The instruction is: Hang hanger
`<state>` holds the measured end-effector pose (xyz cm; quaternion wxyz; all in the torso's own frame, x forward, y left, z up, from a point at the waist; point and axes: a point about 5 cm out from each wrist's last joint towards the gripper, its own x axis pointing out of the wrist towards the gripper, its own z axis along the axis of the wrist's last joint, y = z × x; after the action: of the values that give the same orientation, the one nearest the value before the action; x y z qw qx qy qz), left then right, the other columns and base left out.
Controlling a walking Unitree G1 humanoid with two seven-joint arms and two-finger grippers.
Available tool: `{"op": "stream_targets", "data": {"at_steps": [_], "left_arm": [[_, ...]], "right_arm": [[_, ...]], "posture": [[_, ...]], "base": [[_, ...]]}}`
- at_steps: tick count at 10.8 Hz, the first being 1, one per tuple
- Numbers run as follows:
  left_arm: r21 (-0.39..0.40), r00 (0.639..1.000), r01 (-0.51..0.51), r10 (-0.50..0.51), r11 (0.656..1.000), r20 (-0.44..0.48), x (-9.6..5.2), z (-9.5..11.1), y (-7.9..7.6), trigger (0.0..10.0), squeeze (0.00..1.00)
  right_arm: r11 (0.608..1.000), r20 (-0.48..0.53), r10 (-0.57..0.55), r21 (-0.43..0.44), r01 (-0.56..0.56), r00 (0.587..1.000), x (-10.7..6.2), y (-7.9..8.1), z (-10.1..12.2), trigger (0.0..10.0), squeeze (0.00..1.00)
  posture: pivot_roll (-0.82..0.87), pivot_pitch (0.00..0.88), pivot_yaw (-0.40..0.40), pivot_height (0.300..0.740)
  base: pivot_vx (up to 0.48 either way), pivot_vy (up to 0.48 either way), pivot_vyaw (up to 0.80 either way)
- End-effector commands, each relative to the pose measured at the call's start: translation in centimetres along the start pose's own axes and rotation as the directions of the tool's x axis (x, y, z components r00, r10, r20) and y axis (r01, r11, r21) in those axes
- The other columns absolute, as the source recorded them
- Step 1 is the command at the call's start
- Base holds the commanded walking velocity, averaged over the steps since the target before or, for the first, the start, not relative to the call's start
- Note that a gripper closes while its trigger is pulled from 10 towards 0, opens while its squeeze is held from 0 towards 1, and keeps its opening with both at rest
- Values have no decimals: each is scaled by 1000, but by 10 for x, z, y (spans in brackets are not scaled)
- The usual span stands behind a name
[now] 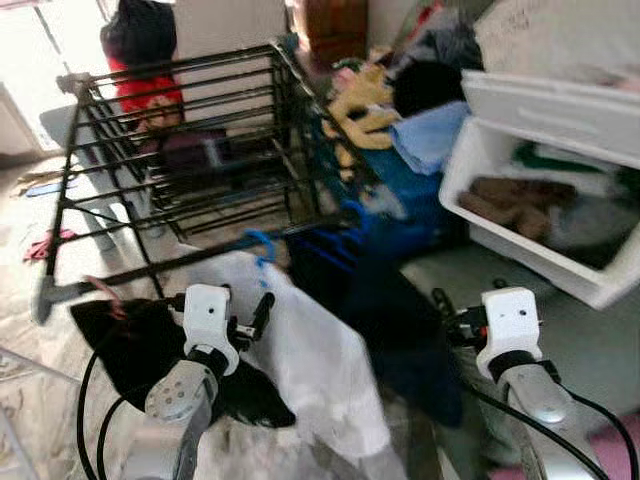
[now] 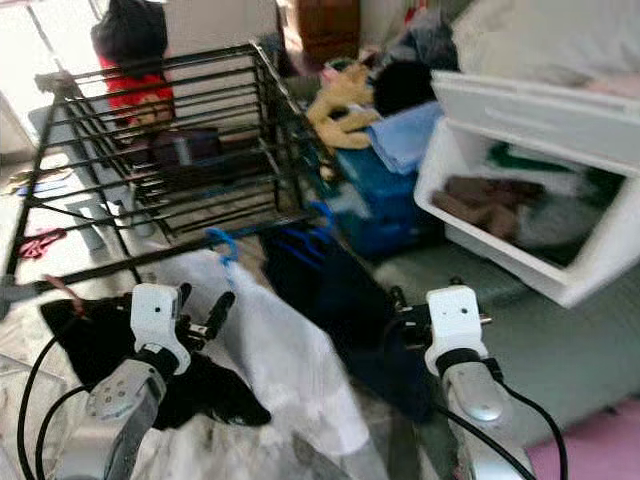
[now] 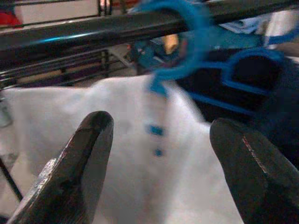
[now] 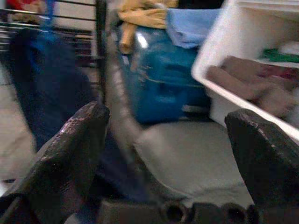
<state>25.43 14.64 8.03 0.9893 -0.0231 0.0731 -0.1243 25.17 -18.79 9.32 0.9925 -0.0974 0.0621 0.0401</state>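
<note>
Left eye view: a black drying rack stands at centre left, with a red and black bag behind it. To the right sit a yellow plush toy, a light blue cloth and an open white bin of clothes. A blue hanger hooks over the rack's near bar and carries a white garment; a dark blue garment hangs just right of it, a black cloth to the left.

Left wrist view: the left gripper is spread wide, empty, near the white garment, below the hanger's hook on the bar.

Right wrist view: the right gripper gapes wide, holding nothing, facing a blue container and the bin.
</note>
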Motion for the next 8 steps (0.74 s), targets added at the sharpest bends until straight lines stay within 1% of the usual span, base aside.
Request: {"op": "stream_targets", "data": {"at_steps": [1,2,3,6,8], "left_arm": [[13,999,-35,35,999,-21,-4,-2,11,10000,0],[10,999,-30,30,999,-28,-4,-3,10,10000,0],[14,999,-22,23,1000,-39,-3,-4,9,10000,0],[15,999,-5,6,1000,-45,-2,-4,7,10000,0],[21,999,7,-6,1000,-47,0,-3,6,10000,0]], "right_arm": [[998,5,57,20,-57,998,3,11,4,10000,0],[998,-6,66,22,-66,998,3,10,3,10000,0],[997,-25,68,24,-68,997,4,7,0,10000,0],[999,-84,14,-42,-18,996,5,-4,-6,10000,0],[997,-131,10,-78,-20,991,14,-20,-9,10000,0]], "posture": [[-177,0,55,740],[-178,0,58,740],[-178,0,57,740],[-180,0,57,740],[-177,0,62,740]], "base": [[0,356,0],[0,442,0],[0,0,0],[0,0,0],[0,0,0]]}}
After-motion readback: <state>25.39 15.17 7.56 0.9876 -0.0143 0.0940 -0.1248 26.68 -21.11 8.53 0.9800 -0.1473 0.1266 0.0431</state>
